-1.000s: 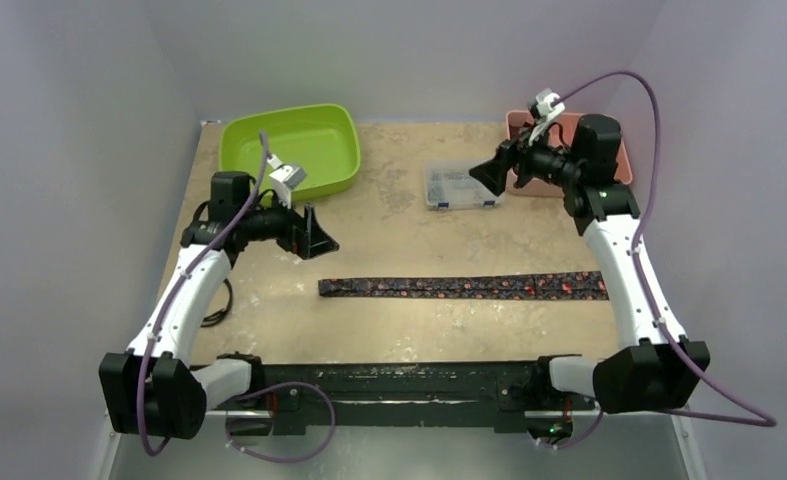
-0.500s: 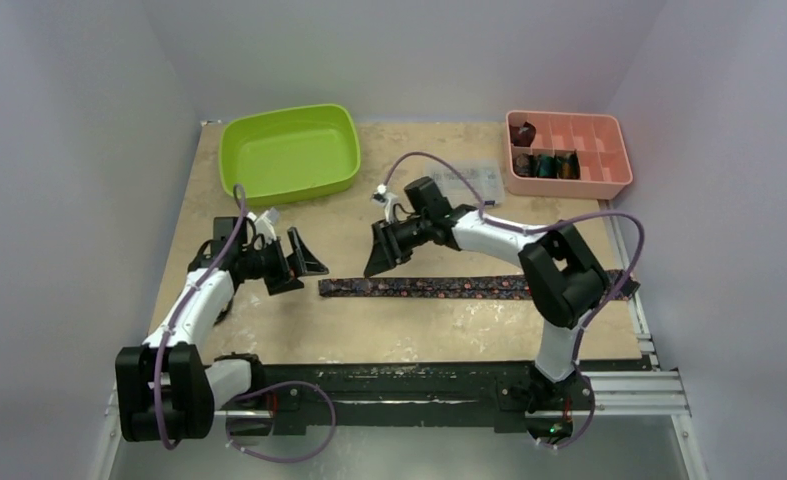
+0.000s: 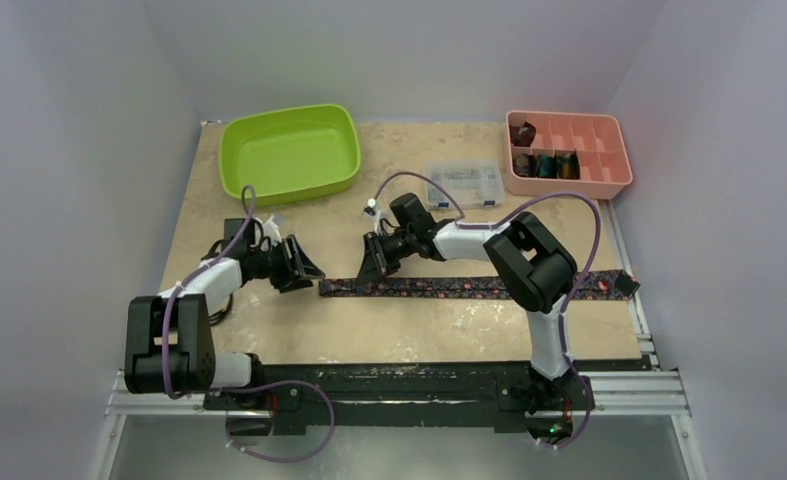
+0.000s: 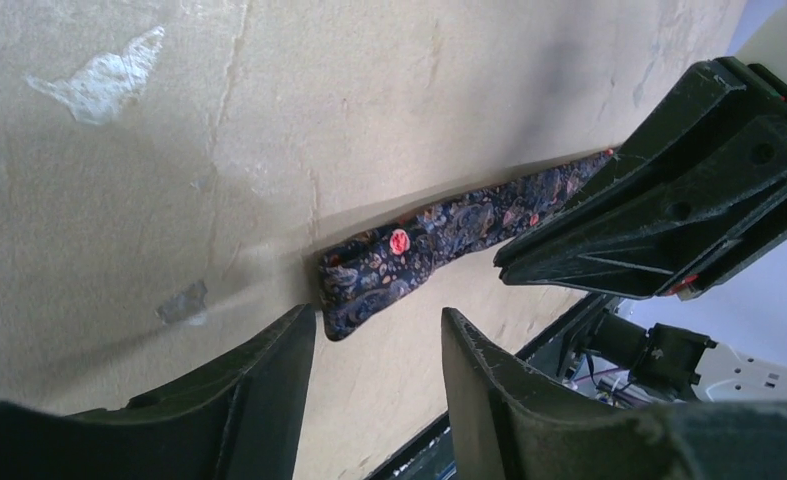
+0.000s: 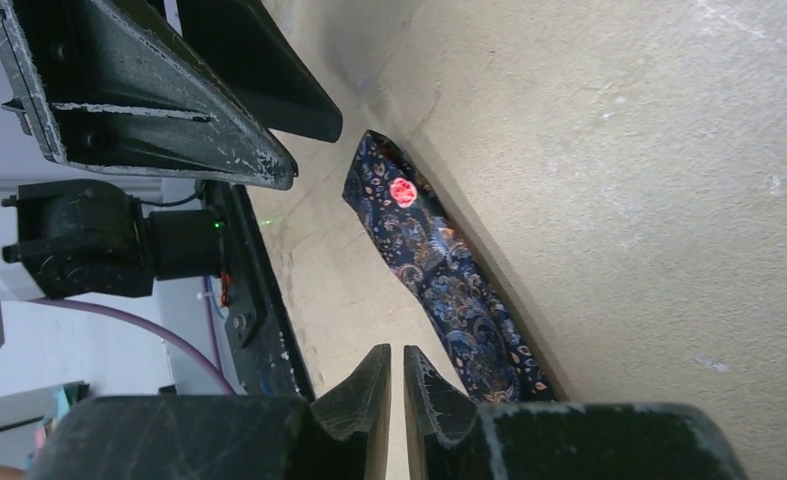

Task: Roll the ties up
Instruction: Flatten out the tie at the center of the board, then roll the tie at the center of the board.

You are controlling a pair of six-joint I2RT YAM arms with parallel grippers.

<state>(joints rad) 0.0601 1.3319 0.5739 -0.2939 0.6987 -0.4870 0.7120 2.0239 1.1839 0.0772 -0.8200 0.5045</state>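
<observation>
— Entry one: what is moving since a second ago?
— Both arms. The right gripper (image 3: 374, 268) is coming across from the pink tray (image 3: 621, 172) at the far right. The left gripper (image 3: 307, 272) is dropping in from the left. Both are now closing on one spot.
— Entry two: the tie?
— The tie (image 3: 469, 287) is lying flat and unrolled across the table (image 3: 419, 335), dark with red dots. Its left end is sitting just in front of the left fingers (image 4: 269, 390). A few rolled ties (image 3: 544, 165) are already sitting in the tray.
— Entry three: the jaws?
— The left ones are standing apart, holding nothing. The right ones are almost together, also on nothing. I cannot tell whether they are touching the cloth.
— Entry four: risks?
— The two grippers are crowding each other and may knock together. Nearly closed jaws may be pushing the end along instead of pinching it. I think a skewed first fold would be giving a loose, cone-shaped roll.
</observation>
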